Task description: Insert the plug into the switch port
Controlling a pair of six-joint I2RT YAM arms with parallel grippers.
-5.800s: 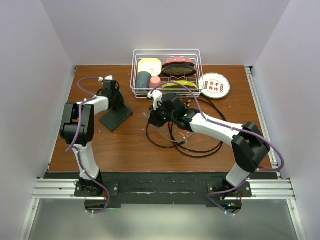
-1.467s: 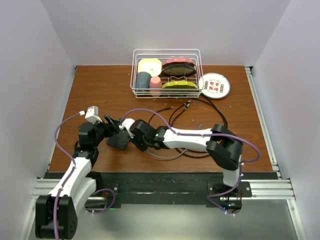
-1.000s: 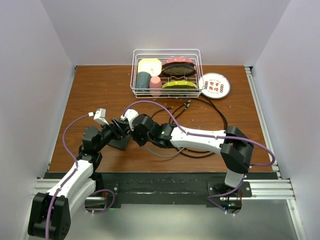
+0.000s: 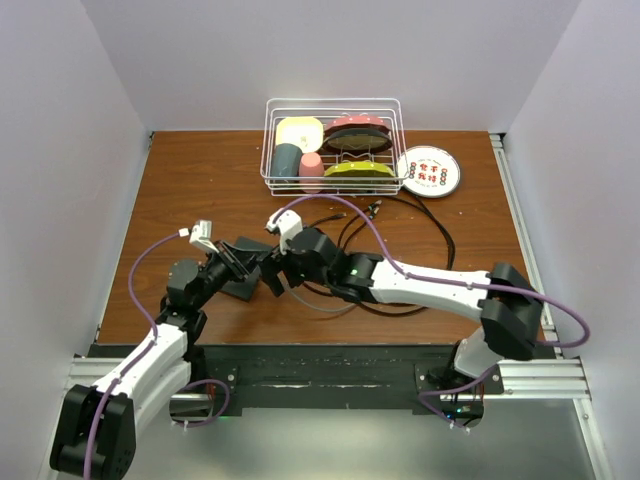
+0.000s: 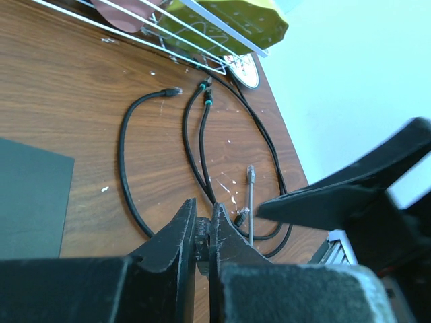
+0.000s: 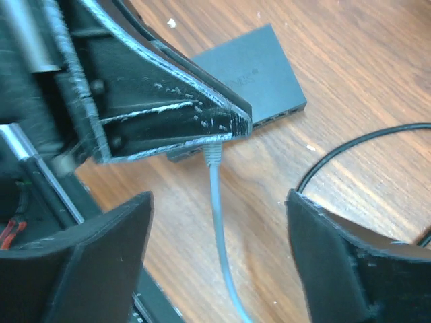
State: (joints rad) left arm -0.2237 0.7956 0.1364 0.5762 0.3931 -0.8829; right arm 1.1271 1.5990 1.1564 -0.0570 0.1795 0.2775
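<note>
Nearest: my right gripper (image 6: pixel 219 229), jaws wide apart, empty. Beyond: my left gripper (image 6: pixel 232 128) clamped on the plug (image 6: pixel 213 153), light and rigid I judge, so the place to hold; its grey cable (image 6: pixel 217 202) looks limp. Farthest: the switch (image 6: pixel 252 70), flat on the table (image 6: pixel 357 81).

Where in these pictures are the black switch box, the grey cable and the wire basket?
switch (image 6: pixel 252 64): right wrist view, on its flat top face.
grey cable (image 6: pixel 217 202): right wrist view, on the cord just below its plug.
wire basket (image 4: pixel 333 99): top external view, on its far rim.
</note>
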